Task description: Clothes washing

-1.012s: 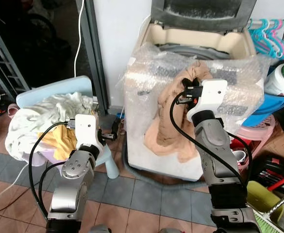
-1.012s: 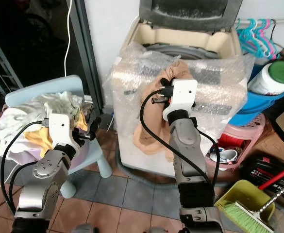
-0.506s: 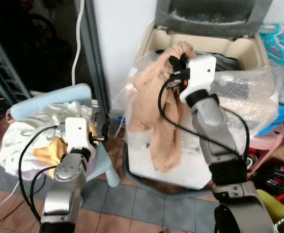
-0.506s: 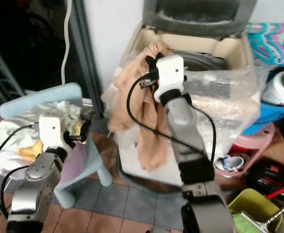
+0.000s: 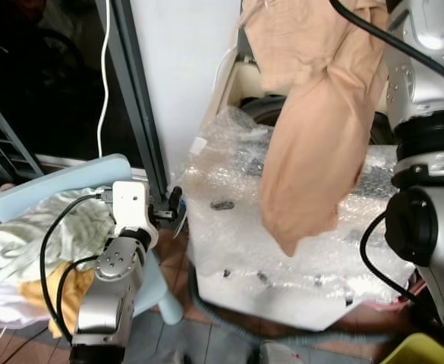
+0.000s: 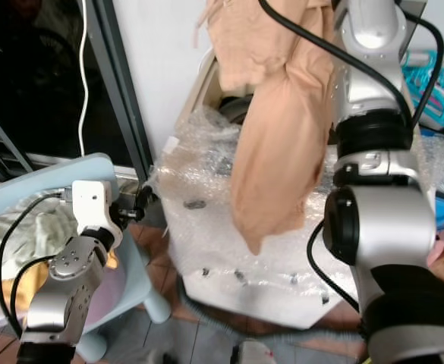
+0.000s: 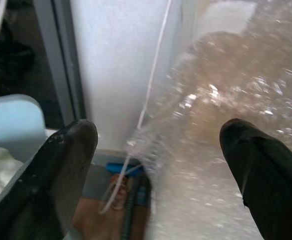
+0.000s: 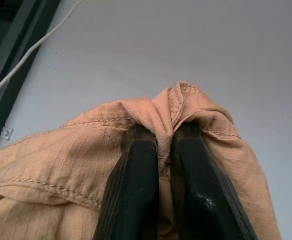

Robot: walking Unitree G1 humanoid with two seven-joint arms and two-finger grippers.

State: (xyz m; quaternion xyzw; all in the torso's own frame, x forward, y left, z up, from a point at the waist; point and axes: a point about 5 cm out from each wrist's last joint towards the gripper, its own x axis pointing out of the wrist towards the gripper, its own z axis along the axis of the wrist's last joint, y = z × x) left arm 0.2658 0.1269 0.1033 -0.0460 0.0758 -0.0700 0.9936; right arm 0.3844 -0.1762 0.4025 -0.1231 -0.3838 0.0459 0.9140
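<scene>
Right wrist view shows the right end effector [image 8: 159, 185] with its two black fingers [image 8: 131, 192] pressed together on a bunched fold of a tan garment [image 8: 76, 165], against a pale wall. Seen from the head, that garment [image 5: 313, 129] hangs from high up, draping down over the front of the bubble-wrapped washing machine [image 5: 297, 250], its lower tip dangling free. The left end effector [image 7: 155, 165] has its fingers spread wide with nothing between them, held low beside the light blue chair [image 5: 62, 178], which carries a heap of white and yellow clothes [image 5: 32, 258], just left of the machine.
</scene>
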